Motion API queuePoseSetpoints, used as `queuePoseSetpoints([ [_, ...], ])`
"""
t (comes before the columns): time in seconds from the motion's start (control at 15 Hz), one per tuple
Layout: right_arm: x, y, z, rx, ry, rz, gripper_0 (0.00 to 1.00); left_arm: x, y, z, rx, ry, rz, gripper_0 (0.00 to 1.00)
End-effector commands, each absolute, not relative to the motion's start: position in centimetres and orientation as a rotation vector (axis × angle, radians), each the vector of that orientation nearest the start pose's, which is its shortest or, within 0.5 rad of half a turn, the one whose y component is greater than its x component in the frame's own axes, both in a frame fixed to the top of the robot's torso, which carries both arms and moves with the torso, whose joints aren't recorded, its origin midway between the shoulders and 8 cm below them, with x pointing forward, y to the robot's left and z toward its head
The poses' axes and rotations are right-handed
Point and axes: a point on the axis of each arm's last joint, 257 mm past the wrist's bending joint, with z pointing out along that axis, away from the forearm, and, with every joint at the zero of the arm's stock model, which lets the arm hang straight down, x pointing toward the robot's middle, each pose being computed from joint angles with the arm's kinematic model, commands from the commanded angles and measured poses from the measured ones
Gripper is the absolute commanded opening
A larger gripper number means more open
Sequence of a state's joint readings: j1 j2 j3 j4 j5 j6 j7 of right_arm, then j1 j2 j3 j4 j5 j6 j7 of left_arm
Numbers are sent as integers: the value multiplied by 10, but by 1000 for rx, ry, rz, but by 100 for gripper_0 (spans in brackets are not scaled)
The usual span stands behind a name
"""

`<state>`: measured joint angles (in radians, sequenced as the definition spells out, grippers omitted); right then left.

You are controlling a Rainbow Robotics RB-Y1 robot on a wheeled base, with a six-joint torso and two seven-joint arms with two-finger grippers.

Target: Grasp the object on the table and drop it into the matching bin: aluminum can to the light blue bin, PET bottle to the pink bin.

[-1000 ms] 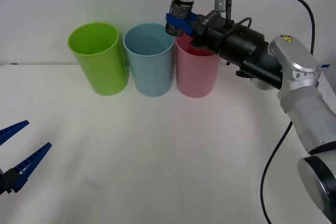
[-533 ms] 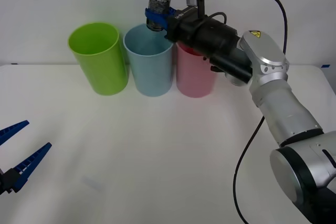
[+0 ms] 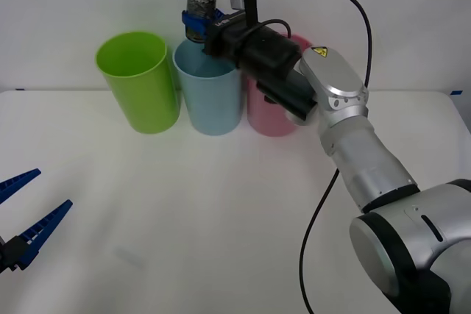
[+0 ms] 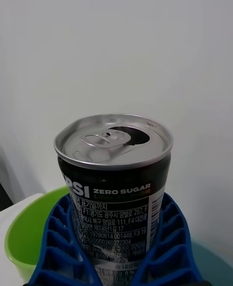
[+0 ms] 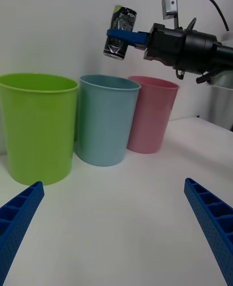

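Can held above the light blue bin
The right gripper (image 3: 200, 21) pinches the aluminum can (image 3: 199, 8) upright over the light blue bin (image 3: 210, 93); the left gripper (image 3: 26, 215) rests spread near the table (image 3: 221, 218) edge.

Glossy metal aluminum can (image 4: 114, 179), smooth plastic light blue bin (image 3: 213, 97).

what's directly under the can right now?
The aluminum can, held by the right gripper, hangs above the open mouth of the light blue bin, near its back-left rim. The inside wall that shows is bare; the bin's floor is hidden by its wall.
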<state>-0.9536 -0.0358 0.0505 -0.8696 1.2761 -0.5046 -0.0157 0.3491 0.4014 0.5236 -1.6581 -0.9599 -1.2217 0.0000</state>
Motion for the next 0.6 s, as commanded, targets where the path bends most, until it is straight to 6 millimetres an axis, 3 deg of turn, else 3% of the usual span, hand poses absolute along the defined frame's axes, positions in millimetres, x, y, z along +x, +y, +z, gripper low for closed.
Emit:
queuePoseSetpoints([
  [0.07, 647, 86, -2, -557, 1290, 690, 0, 342, 330, -169, 465, 1441, -567, 100],
  [0.33, 649, 85, -3, -559, 1289, 676, 0, 342, 330, -169, 465, 1441, -567, 100],
  [0.4, 648, 85, -2, -562, 1285, 672, 8, 342, 330, -169, 465, 1441, -567, 100],
  [0.47, 649, 85, -1, -565, 1282, 667, 28, 342, 330, -169, 465, 1441, -567, 100],
  [0.53, 650, 83, -2, -567, 1283, 660, 88, 342, 330, -169, 465, 1441, -567, 100],
  [0.6, 650, 81, -2, -573, 1281, 650, 100, 342, 330, -169, 465, 1441, -567, 100],
])
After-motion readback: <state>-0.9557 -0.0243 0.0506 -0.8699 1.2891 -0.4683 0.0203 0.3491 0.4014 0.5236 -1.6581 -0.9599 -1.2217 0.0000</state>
